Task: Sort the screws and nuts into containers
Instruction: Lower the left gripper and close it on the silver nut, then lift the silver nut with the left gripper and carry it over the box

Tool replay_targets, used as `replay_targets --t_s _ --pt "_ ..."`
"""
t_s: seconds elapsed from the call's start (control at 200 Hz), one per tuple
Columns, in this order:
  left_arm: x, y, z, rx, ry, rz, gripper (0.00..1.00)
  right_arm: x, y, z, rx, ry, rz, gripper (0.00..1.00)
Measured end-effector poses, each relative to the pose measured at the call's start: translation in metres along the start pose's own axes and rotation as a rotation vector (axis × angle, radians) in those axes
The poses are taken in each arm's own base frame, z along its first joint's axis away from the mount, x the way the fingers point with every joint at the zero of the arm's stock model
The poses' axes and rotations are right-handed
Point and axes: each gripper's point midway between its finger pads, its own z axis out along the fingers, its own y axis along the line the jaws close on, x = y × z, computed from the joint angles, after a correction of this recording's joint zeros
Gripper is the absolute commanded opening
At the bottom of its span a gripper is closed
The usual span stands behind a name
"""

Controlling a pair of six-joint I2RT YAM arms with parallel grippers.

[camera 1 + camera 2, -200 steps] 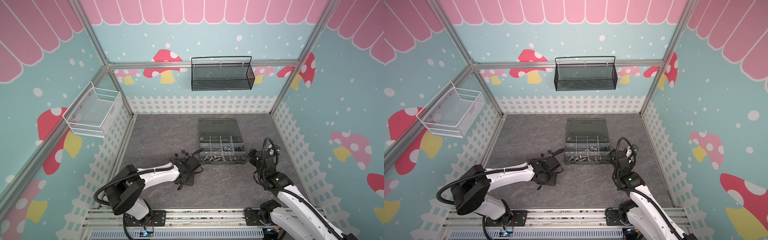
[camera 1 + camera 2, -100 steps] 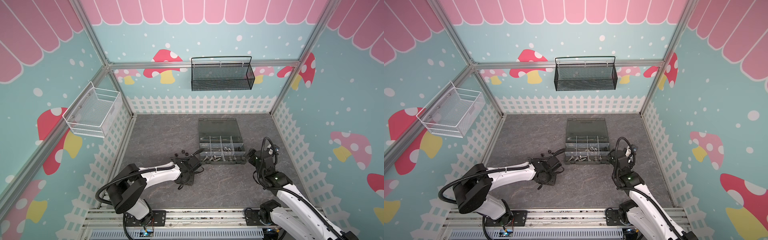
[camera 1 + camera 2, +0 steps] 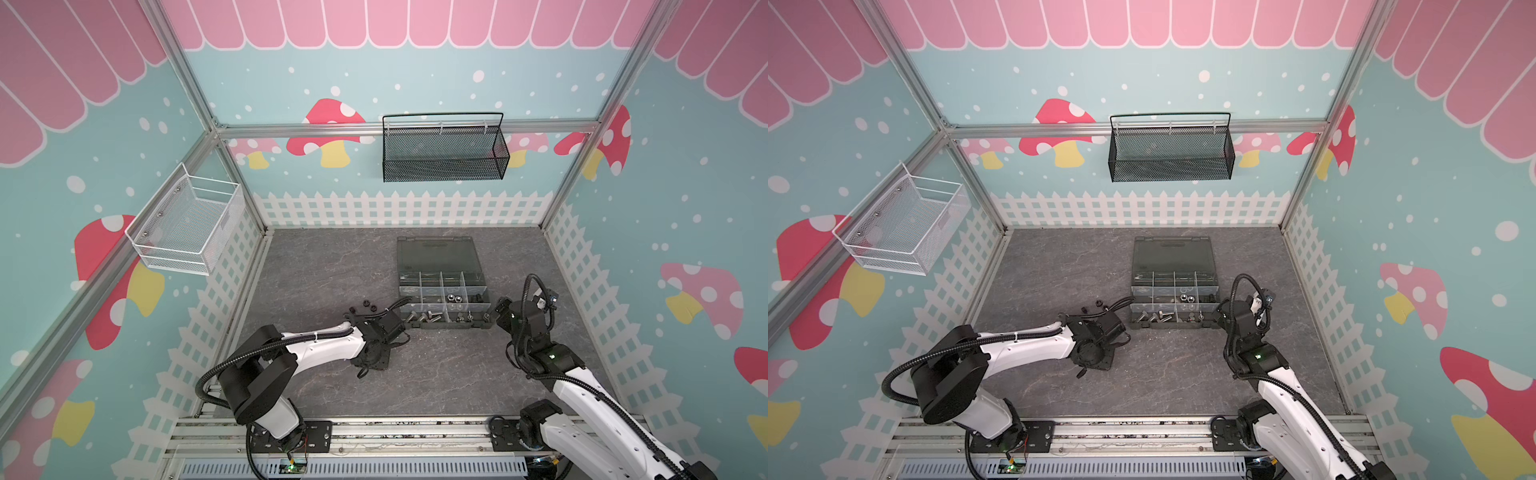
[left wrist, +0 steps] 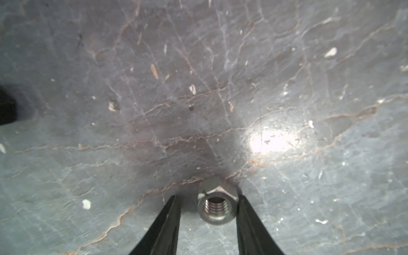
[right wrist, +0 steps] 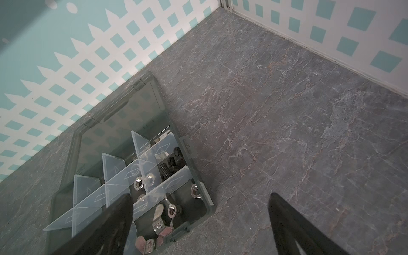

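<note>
Sitting open right of the surface's (image 3: 332, 257) middle, the containers (image 3: 409, 279) held silver nuts (image 5: 150, 176), black screws (image 5: 171, 163) and wing nuts (image 5: 159, 215). Only the left wrist view showed the left gripper (image 4: 208, 197) apart around a lone nut (image 4: 217, 206) on the surface, one finger (image 4: 249, 220) touching; the right gripper (image 5: 199, 194) gaped empty.

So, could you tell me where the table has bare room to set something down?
Free: left-rear, between fence and organizer box; front-middle, between left arm and right arm. Crowded: by the box's near-left corner, with black nuts and left claw.
</note>
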Motion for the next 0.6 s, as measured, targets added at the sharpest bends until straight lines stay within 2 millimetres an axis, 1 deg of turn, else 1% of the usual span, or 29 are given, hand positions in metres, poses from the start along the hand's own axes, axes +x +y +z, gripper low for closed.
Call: replay_targets --t_s 0.095,0.21,0.305,0.535,0.6 --pt "-0.0003 -0.0016 0.0006 0.005 0.002 0.006 0.37 -0.0001 0.0001 0.0 0.0 0.0 0.0 0.97" --pt "-0.0021 -0.0047 0.0013 0.017 -0.002 0.009 0.3 -0.0002 0.0001 -0.0001 -0.001 -0.001 0.001 0.97" --pt "-0.004 -0.0067 0.0018 0.024 -0.009 0.01 0.27 -0.0003 0.0001 -0.0002 -0.001 -0.001 0.001 0.97" --pt "-0.0046 -0.0067 0.0016 0.023 -0.012 0.011 0.25 -0.0028 0.0008 -0.0024 -0.009 -0.01 0.007 0.97" --pt "-0.0049 -0.0067 0.0014 0.023 -0.013 0.011 0.23 -0.0033 0.0009 -0.0028 -0.01 -0.011 0.009 0.97"
